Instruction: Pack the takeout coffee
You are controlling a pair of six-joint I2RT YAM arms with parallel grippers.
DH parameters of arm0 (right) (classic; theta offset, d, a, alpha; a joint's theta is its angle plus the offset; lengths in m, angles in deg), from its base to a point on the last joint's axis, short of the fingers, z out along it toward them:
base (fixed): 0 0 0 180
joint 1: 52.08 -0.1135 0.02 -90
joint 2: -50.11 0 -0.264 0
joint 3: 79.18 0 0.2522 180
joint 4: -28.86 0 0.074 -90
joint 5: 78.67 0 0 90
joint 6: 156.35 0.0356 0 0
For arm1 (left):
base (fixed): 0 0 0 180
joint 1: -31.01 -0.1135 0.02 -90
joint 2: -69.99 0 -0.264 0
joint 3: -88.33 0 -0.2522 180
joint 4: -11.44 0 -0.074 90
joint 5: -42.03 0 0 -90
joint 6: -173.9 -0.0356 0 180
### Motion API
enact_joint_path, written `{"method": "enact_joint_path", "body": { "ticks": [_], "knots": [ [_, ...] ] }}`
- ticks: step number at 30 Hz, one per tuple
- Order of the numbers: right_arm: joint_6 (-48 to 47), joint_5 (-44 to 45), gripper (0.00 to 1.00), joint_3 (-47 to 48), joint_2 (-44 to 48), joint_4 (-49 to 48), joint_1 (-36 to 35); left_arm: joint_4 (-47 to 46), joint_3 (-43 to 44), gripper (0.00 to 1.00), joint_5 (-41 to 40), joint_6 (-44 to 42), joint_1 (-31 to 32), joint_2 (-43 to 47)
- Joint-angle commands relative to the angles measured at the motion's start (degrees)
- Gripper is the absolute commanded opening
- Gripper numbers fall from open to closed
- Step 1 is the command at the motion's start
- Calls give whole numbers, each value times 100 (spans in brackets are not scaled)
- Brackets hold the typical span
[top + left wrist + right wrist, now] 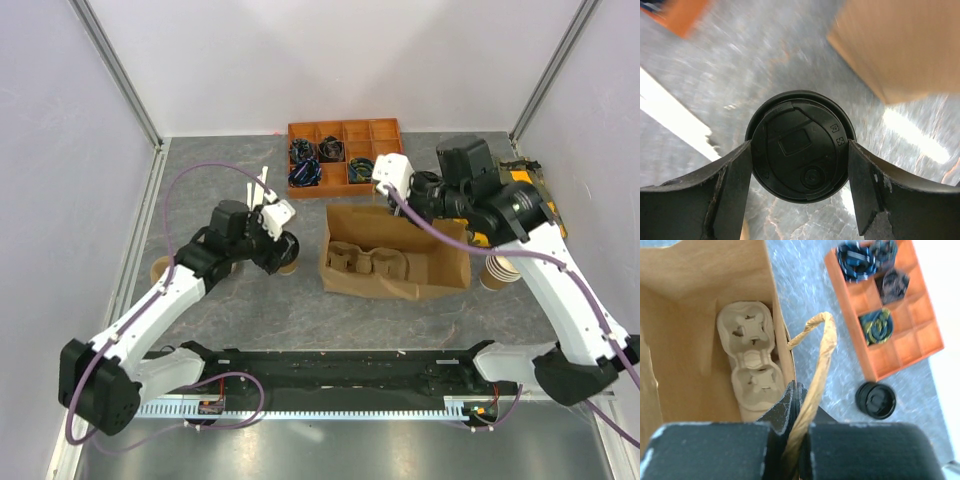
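The takeout coffee [799,146], a tan cup [288,266] with a round black lid, sits between the fingers of my left gripper [284,250], left of the bag. In the left wrist view both fingers [735,185] press against the lid's sides, so the gripper is shut on it. The table behind it looks smeared. The brown paper bag [440,268] lies open in the middle of the table with a moulded cup carrier [750,360] inside. My right gripper [798,390] is shut on the bag's twine handle [821,355].
An orange compartment tray [378,130] holding dark items stands at the back. A loose black lid stack [875,400] rests on the table beside the bag. Nested tan cups [497,272] stand right of the bag, and another moulded cup [160,268] carrier lies at far left.
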Motion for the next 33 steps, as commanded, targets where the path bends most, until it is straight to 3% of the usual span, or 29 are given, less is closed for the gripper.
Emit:
{"method": "enact_joint_path", "body": {
  "ticks": [1,6,11,17,23,33],
  "knots": [
    [-82,583,0,-225,524,-558,-527,122,648,57,-4,791,-110,592],
    [156,892,0,-514,673,-576,-897,491,1527,56,250,1153,-154,954],
    [455,1094,0,-708,788,-664,-941,850,2220,56,1250,390,-154,1638],
    [841,1244,0,-1051,1043,-1023,-1012,1545,3109,56,1928,-226,-136,1649],
    [1299,1305,0,-982,973,-1042,-1082,1625,3373,55,2728,-569,118,1587],
    [1756,1375,0,-718,867,-998,-1205,1485,4050,53,2466,-780,1251,858]
  ]
}}
